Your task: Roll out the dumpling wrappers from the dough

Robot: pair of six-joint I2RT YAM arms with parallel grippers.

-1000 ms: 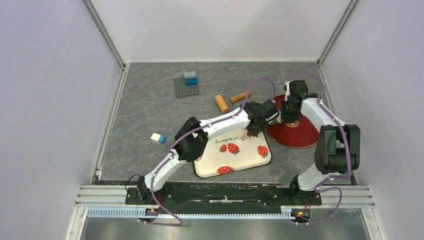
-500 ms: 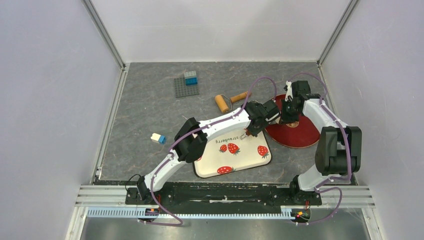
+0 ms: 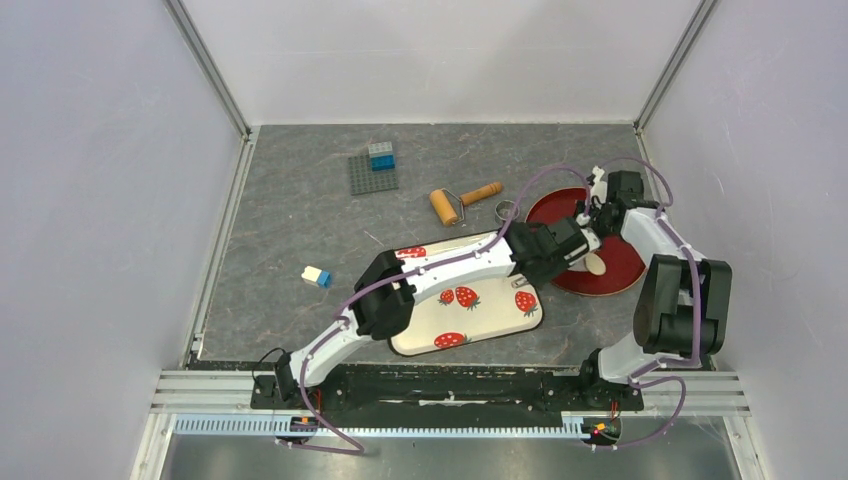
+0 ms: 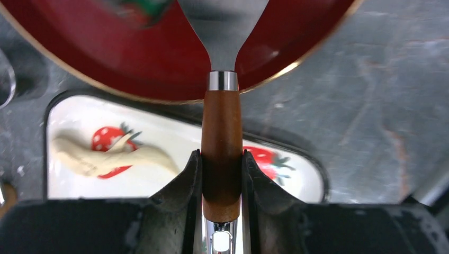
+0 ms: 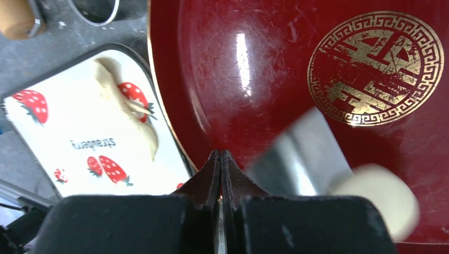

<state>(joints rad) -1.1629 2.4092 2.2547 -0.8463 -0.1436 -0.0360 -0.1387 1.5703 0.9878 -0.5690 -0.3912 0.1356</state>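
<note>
the step in hand appears to be moving a cut wrapper (image 5: 377,200) off the tray (image 3: 490,325) and onto the red plate (image 3: 622,262). the left end effector (image 4: 222,157) is clamping the brown wooden handle of a spatula (image 4: 221,121), and the metal blade is reaching out over the plate. the round pale wrapper is sitting at the far tip of the blade, above the plate's red face and near its gold emblem; whether it is touching the plate cannot be told. the right end effector (image 5: 221,159) is hovering over the plate's edge with its fingers pressed together and nothing between them. a long leftover strip of dough (image 5: 127,108) is lying on the tray across one strawberry print. the roller (image 3: 443,206) and the metal ring (image 3: 506,211) are resting on the surface beyond the tray. next, the blade is probably needing to tilt and draw back so the wrapper slides off flat, perhaps with the right fingers steadying it.
</note>
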